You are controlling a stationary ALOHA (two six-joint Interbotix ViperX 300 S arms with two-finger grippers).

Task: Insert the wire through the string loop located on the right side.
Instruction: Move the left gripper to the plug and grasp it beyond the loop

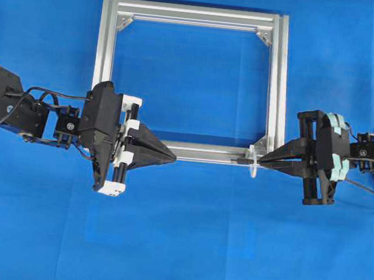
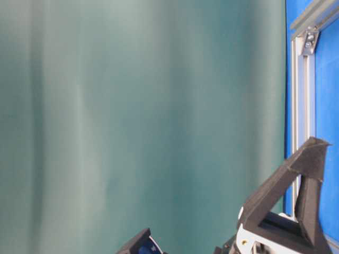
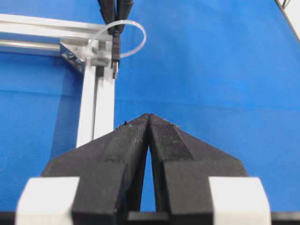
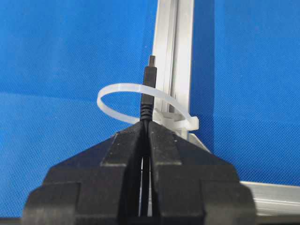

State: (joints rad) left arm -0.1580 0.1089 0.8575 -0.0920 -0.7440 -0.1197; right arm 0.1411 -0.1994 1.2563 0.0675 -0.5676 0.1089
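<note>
- Wire (image 4: 148,89): plug tip pokes through the loop (image 4: 123,92), already past the white band; held short behind the plug, presumably so it stays stiff.
- Loop: tied to the frame (image 1: 278,83) at its lower right corner, standing clear of the bar.
- Right gripper (image 4: 145,124): clenched on the wire.
- Left gripper (image 3: 149,117): clenched, empty, facing the plug from across the bar, likely placed to take it.

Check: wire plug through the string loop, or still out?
Through. The right wrist view shows the wire plug poking past the string loop, held by the right claw.
</note>
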